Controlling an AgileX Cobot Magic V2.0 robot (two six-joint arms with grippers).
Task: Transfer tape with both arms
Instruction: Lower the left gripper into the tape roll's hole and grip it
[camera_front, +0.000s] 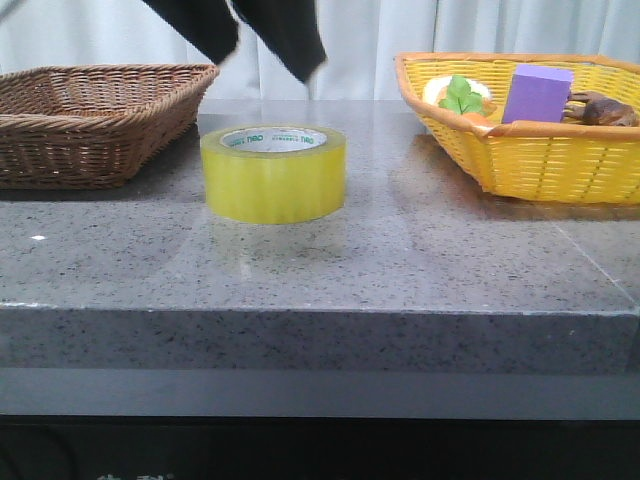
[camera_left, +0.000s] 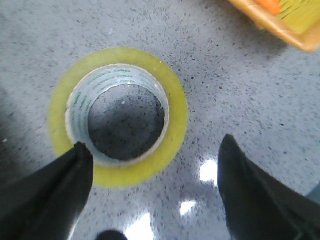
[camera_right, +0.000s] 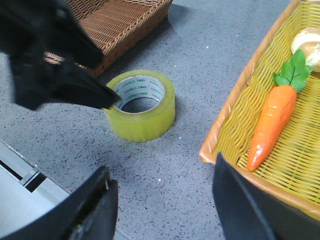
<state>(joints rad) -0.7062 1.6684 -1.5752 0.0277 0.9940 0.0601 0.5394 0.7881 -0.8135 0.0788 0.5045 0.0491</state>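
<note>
Front view: tape (camera_front: 273, 172) lies flat on the gray table (camera_front: 400, 270), between the brown basket (camera_front: 95, 115) and yellow basket (camera_front: 540, 160).
Left wrist: left gripper (camera_left: 155, 165) partly open, holding nothing, above the tape.
Right wrist: right gripper (camera_right: 162, 197) open, empty, near the toy carrot (camera_right: 272, 122).

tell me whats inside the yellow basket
In the yellow basket: a purple block, a toy carrot and a brown object. Its wall covers their lower parts.

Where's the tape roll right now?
The tape sits flat on the grey table, left of centre in the front view, between the brown wicker basket and the yellow basket.
</note>
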